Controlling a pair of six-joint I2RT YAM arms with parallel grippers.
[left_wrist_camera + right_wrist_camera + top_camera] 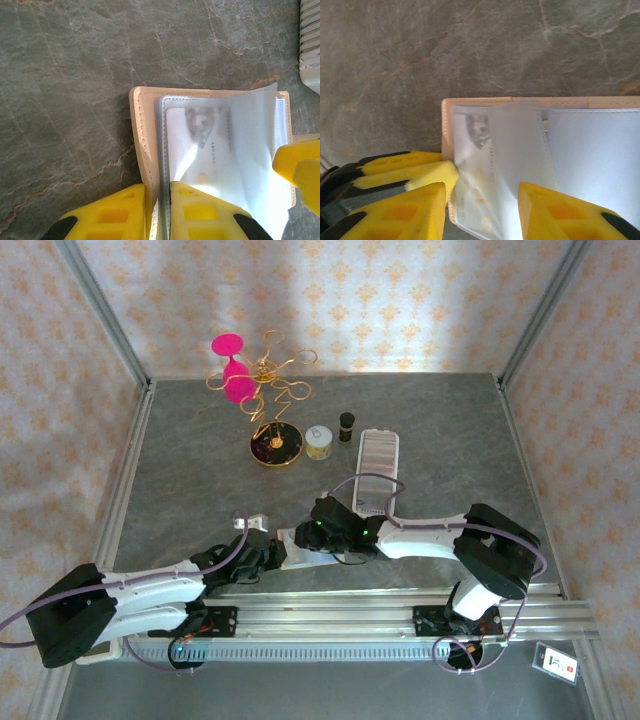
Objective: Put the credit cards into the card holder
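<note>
Cream-beige and spread open on the grey marbled table (pixel 70 75), the card holder (pixel 142 125) lay with both arms reaching in to it from opposite sides. The left gripper (pixel 157 212) was pinched narrow on the card holder's outer edge, with the beige cover and the rim of a clear sleeve caught between its yellow fingers. The right gripper (pixel 482 202) stood at the card holder's other side. Its jaws were moderately apart, with a raised clear leaf between them, and they clamped nothing that could be seen.

One whitish card (pixel 200 150), bearing a small grey portrait and faint marks, sat inside the card holder. It was tucked under a clear sleeve against the cover that the left gripper held. More clear sleeves fanned across the rest of the card holder, glaring white in the light.

Beyond the card holder and a little to its right lay a long clear ribbed case (pixel 377 472). Farther beyond the card holder stood a small jar (pixel 318 443), a dark little bottle (pixel 346 425) and a gold wire stand (pixel 275 447) carrying a pink stemmed glass.
</note>
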